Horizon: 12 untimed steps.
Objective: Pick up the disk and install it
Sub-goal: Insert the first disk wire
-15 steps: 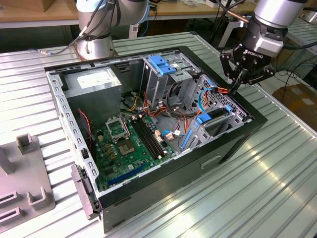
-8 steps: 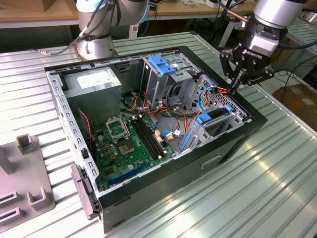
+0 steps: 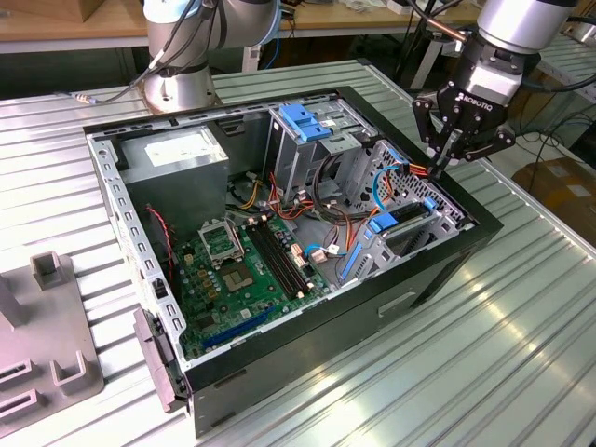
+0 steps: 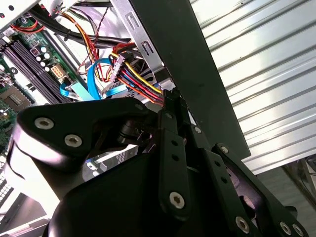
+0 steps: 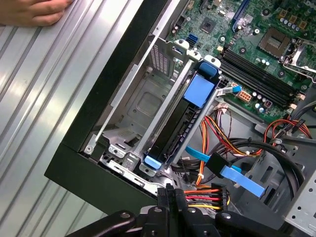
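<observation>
The disk [image 5: 174, 134] stands on edge in a bay of the metal drive cage at the open computer case's [image 3: 447, 270] corner. Its dark side faces up between bright blue rail ends, and in the exterior view the disk [image 3: 408, 217] shows as a dark slot with blue tabs. My gripper [image 3: 436, 169] hangs just above that corner, toward the exterior view's right, with its fingers closed on a wire bundle. In both wrist views the gripper [image 5: 170, 193] [image 4: 171, 102] tips hold a red, yellow and black wire bundle [image 5: 207, 196].
Inside the case lie the green motherboard [image 3: 244, 270], a grey power-supply box [image 3: 177, 156] and a cage with a blue latch [image 3: 305, 121]. Blue flat cables [image 5: 232, 173] cross near the disk. A person's hand [image 5: 34, 12] rests on the ribbed table. A grey fixture [image 3: 47, 345] stands at the exterior view's left.
</observation>
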### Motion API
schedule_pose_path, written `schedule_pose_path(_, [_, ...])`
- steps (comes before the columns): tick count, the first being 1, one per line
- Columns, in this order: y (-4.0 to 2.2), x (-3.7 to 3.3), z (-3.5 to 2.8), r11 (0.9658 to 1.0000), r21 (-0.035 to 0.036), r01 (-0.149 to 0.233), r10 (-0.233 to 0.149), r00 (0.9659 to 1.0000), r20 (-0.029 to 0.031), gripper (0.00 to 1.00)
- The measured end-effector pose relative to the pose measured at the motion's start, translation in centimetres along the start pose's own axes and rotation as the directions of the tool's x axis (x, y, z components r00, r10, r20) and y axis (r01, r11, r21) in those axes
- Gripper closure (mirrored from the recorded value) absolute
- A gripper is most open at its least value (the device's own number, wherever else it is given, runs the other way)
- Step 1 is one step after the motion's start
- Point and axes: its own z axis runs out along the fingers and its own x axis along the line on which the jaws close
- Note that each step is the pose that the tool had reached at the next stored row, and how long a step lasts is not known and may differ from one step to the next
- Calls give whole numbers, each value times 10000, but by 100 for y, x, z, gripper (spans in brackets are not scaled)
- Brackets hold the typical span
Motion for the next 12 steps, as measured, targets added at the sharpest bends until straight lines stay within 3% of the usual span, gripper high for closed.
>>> schedule_pose_path(9, [0, 0, 0, 10000, 0, -7, 7, 10000, 1, 84])
schedule_pose_path(12, [0, -1, 6, 9992, -32, -401, 401, 9992, -20, 84])
